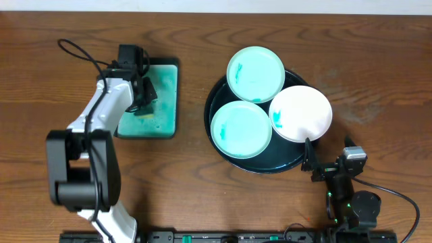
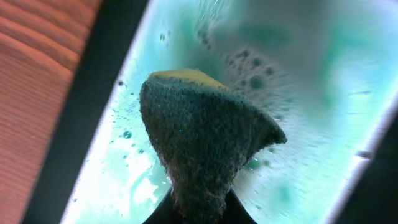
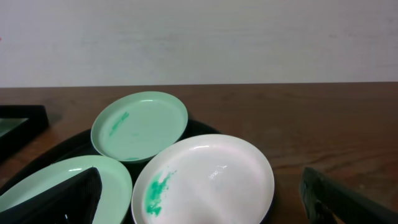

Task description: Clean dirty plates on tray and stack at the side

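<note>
- On the bench (image 1: 378, 61), overhead view: the round tray (image 1: 270, 162) sits right of centre with three plates on it. The far plate (image 1: 255, 73) and near-left plate (image 1: 241, 129) are pale green with small teal smears. The right plate (image 1: 301, 113) is mostly white with one smear and overhangs the tray rim.
- My left end effector (image 1: 144, 94) is over the rectangular tray (image 1: 165, 101) of teal liquid, well apart from the plates.
- My right end effector (image 1: 312, 167) is raised, just beside the round tray's near-right edge.
- Left wrist view: I am clamped on a sponge (image 2: 205, 137), dark scrub face with a yellow edge, over the teal liquid. I cannot tell if it touches.
- Right wrist view: my fingers (image 3: 74, 199) are spread wide and hold nothing. The smeared white plate lies directly ahead.
</note>
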You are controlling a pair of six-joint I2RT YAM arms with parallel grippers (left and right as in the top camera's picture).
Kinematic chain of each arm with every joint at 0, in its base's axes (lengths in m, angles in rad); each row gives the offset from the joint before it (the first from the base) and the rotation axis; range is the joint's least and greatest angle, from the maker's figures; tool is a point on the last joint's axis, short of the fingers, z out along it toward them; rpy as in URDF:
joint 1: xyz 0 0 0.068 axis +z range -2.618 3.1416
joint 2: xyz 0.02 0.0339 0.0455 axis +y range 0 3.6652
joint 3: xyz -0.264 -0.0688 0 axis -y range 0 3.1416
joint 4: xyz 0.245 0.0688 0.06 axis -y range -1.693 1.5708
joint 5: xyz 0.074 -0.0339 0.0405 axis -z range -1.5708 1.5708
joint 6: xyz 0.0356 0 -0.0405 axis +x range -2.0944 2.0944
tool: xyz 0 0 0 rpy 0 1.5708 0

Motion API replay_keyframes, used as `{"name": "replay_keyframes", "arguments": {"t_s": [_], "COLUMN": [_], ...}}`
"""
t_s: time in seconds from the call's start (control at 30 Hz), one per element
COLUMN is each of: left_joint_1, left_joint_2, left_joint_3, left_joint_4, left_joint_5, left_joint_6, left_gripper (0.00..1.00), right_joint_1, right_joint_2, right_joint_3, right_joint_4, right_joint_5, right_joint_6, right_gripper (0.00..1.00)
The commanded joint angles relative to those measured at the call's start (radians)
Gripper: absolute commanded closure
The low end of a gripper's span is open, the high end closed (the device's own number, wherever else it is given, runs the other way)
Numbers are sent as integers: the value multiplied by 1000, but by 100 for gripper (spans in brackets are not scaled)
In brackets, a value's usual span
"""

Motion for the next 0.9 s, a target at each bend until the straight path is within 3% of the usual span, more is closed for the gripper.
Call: {"name": "replay_keyframes", "arguments": {"t_s": [0.0,0.53,0.63,0.73,0.8,0.87], "left_joint_1": [-3,-25,-27,-28,-28,-28], "left_joint_2": [-155,-100,-100,-100,-100,-100], "left_joint_3": [37,-12,-12,-12,-12,-12], "left_joint_4": [-10,-23,8,19,19,23], "left_joint_5": [20,21,21,21,21,21], "left_joint_6": [-9,-13,-13,-13,-13,-13], "left_gripper": [93,93,93,93,93,93], "right_joint_1": [-3,-4,-3,-3,-3,-3], "right_joint_2": [-4,-4,-4,-2,10,44], "right_joint_3": [-2,-2,-2,0,19,90], "right_joint_4": [-3,121,232,489,550,490], "right_joint_5": [-5,68,65,-95,-118,-135], "right_joint_6": [-16,-39,-24,0,12,11], "right_gripper": [1,1,1,1,1,1]}}
